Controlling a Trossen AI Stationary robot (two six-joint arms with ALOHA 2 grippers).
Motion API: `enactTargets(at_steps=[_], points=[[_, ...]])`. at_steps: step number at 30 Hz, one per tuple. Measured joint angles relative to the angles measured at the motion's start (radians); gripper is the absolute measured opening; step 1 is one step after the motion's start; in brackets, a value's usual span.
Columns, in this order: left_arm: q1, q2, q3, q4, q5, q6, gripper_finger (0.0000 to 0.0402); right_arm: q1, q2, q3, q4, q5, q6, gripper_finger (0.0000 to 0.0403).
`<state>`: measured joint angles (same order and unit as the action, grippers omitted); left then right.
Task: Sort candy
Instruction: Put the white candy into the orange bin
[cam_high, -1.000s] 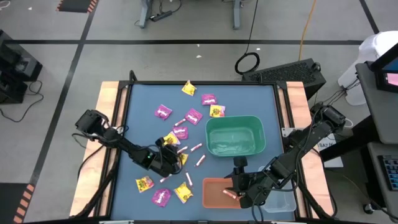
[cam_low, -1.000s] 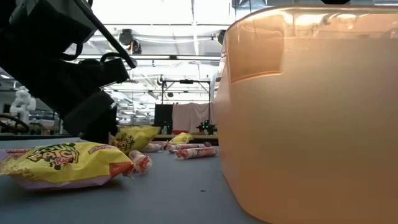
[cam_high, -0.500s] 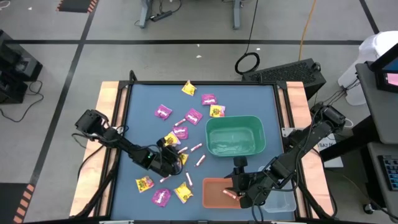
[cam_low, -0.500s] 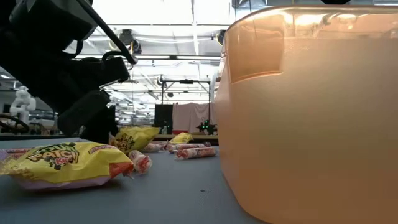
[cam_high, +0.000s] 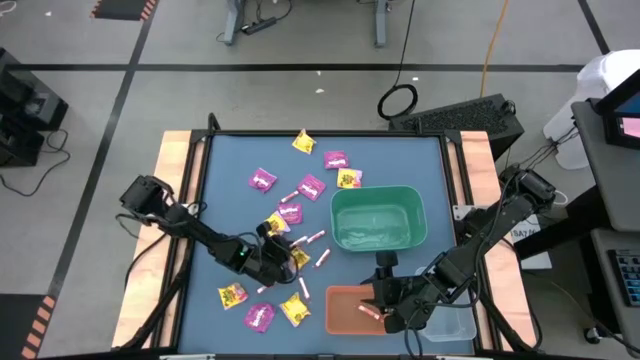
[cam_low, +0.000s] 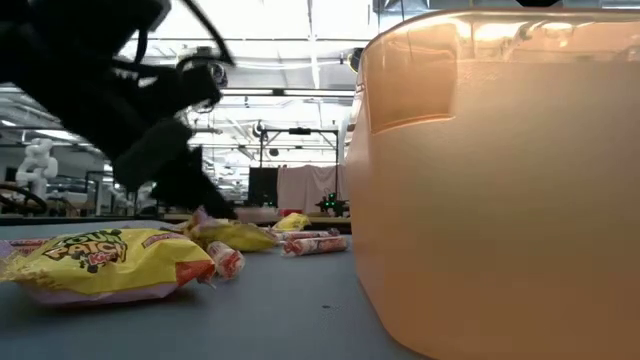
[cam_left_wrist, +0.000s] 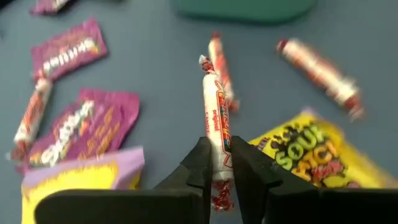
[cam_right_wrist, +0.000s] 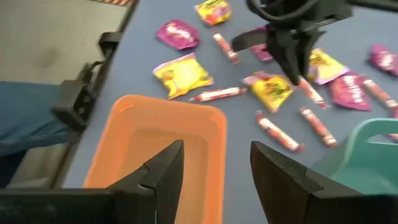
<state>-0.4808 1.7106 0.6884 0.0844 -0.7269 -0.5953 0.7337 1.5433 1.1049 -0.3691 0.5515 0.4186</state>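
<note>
Candy lies scattered on the blue table: magenta packets (cam_high: 262, 180), yellow packets (cam_high: 303, 142) and pink-white sticks (cam_high: 315, 237). My left gripper (cam_high: 276, 250) is among them near the table's middle, shut on one pink-white stick (cam_left_wrist: 212, 106). A yellow packet (cam_left_wrist: 305, 155) and a magenta packet (cam_left_wrist: 87, 127) lie flat beside it. My right gripper (cam_right_wrist: 214, 163) hangs open over the orange bin (cam_right_wrist: 155, 143) near the table's near edge and touches nothing. In the low view the orange bin (cam_low: 490, 180) fills the right side. My left gripper pinches the pink-white stick near one end (cam_left_wrist: 217, 158) between its two fingers (cam_left_wrist: 198, 165). The stick lies along the fingers and sticks out forward past their tips. Whether its far end (cam_left_wrist: 206, 62) is clear of the table, I cannot tell.
A green bin (cam_high: 378, 218) stands right of the candy, and a clear bin (cam_high: 450, 325) sits at the near right corner beside the orange bin (cam_high: 345, 310). Wooden rails (cam_high: 170, 200) border the table. A yellow packet (cam_low: 100, 262) lies close to the low camera.
In the low view my left gripper has swung toward the table's right and tipped. The yellow packet behind it, which stood up before, now lies flatter on the table. My right arm has kept still.
</note>
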Motion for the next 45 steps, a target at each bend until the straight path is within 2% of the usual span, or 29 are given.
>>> enactTargets(at_steps=[4, 13, 19, 23, 26, 29, 36, 45], points=[[-0.010, -0.057, 0.026, 0.004, -0.007, 0.062, 0.0052, 0.000, 0.000, 0.000, 0.001, 0.048, -0.010, 0.0176], [-0.077, -0.167, 0.108, 0.006, -0.009, 0.290, 0.0053, -0.001, 0.006, 0.000, 0.075, 0.056, -0.072, 0.0176], [-0.111, -0.175, 0.173, 0.013, -0.011, 0.415, 0.0054, -0.006, 0.061, 0.000, 0.205, 0.126, -0.222, 0.0176], [-0.117, -0.173, 0.189, 0.015, -0.008, 0.426, 0.0054, -0.035, 0.111, 0.000, 0.302, 0.189, -0.342, 0.0176], [-0.117, -0.172, 0.190, 0.021, 0.010, 0.448, 0.0054, -0.062, 0.132, 0.000, 0.394, 0.184, -0.428, 0.0176], [-0.116, -0.172, 0.191, 0.049, 0.086, 0.475, 0.0054, -0.088, 0.147, 0.000, 0.460, 0.179, -0.500, 0.0176], [-0.116, -0.172, 0.191, 0.110, 0.183, 0.533, 0.0054, -0.163, 0.169, 0.000, 0.492, 0.056, -0.537, 0.0176], [-0.115, -0.170, 0.192, 0.112, 0.195, 0.531, 0.0054, -0.210, 0.217, 0.000, 0.556, 0.025, -0.588, 0.0176]])
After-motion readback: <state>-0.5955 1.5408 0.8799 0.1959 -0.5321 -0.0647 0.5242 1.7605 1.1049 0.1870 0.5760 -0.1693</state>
